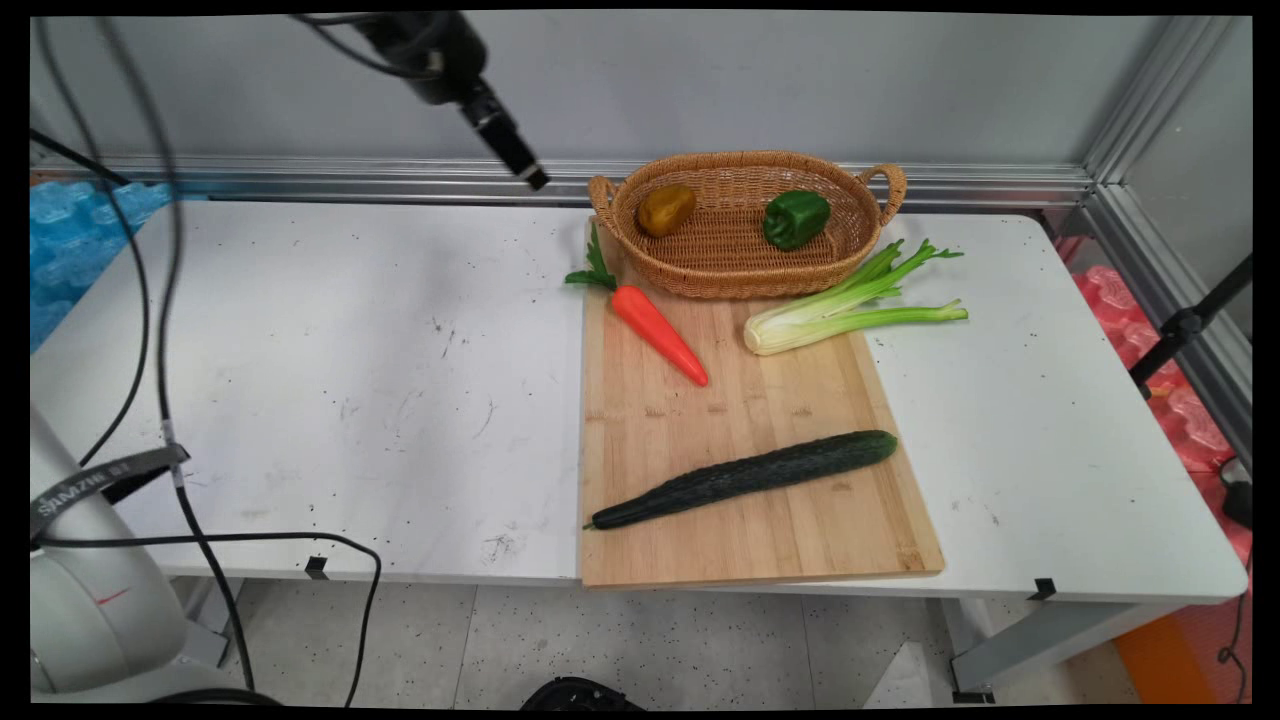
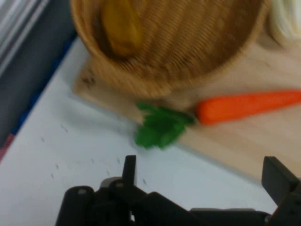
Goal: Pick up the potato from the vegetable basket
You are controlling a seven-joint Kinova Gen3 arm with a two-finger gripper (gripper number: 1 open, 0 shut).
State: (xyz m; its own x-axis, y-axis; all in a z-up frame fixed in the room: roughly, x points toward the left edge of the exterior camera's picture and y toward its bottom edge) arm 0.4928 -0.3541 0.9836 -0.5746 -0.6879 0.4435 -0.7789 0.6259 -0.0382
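Hovering with black two-finger gripper (image 2: 202,174) spread open and empty, above white table (image 1: 330,380), nearest orange plastic carrot (image 2: 249,106) lying beside woven wicker basket (image 2: 188,52).

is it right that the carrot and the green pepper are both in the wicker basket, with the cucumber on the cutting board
Not quite. The carrot lies on the cutting board, just outside the wicker basket; the main view shows it. The green pepper is in the basket, beside a brownish vegetable, and the cucumber is on the board.
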